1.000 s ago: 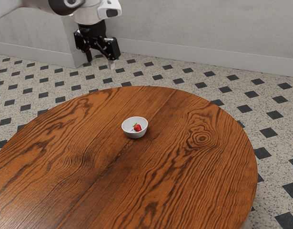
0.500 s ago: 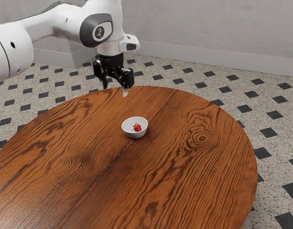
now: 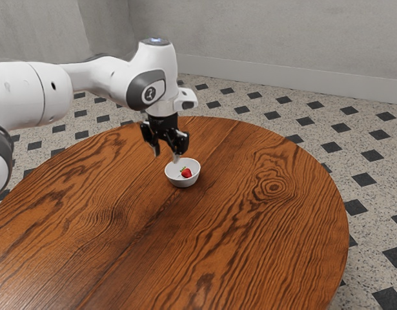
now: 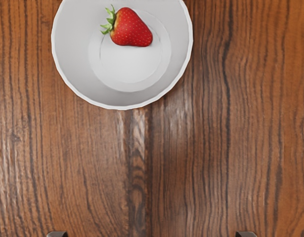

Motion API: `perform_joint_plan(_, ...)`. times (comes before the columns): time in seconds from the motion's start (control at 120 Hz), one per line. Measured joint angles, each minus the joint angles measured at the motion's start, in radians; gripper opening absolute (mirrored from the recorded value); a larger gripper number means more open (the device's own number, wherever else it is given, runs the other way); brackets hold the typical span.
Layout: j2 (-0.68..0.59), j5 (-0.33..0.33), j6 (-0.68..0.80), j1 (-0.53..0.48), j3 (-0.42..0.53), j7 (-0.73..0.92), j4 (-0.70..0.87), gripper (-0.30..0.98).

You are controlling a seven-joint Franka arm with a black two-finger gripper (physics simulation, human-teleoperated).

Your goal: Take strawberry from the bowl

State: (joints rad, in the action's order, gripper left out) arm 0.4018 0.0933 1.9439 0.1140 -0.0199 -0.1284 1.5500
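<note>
Indoors, round wooden table, grey wall

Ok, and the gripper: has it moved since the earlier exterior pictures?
Yes. Against the bowl, which has stayed put, the gripper has come lower and toward the exterior view's right, and now appears close to the bowl's rim.

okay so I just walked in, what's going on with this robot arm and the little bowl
The robot arm is here to take a strawberry out of a white bowl on the round wooden table. It isn't holding anything at this moment: the claw is open, above the table and just short of the bowl, on the arm's side. The strawberry lies on its side inside the bowl, so the pick hasn't happened yet.
</note>
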Motion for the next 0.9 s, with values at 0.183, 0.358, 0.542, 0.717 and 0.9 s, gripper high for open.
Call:
perform_joint_plan(0.183,0.073,-0.02,0.085,-0.02,-0.001,-0.008,-0.011,0.32)
perform_joint_plan(0.358,0.178,-0.037,0.144,-0.031,-0.002,-0.014,-0.094,0.34)
perform_joint_plan(0.542,0.306,-0.049,0.182,-0.066,-0.001,-0.017,-0.209,0.36)
perform_joint_plan(0.717,0.436,-0.059,0.202,-0.072,0.0,-0.019,-0.342,0.37)
perform_joint_plan(0.9,0.487,-0.064,0.214,-0.087,0.002,-0.02,-0.384,0.37)
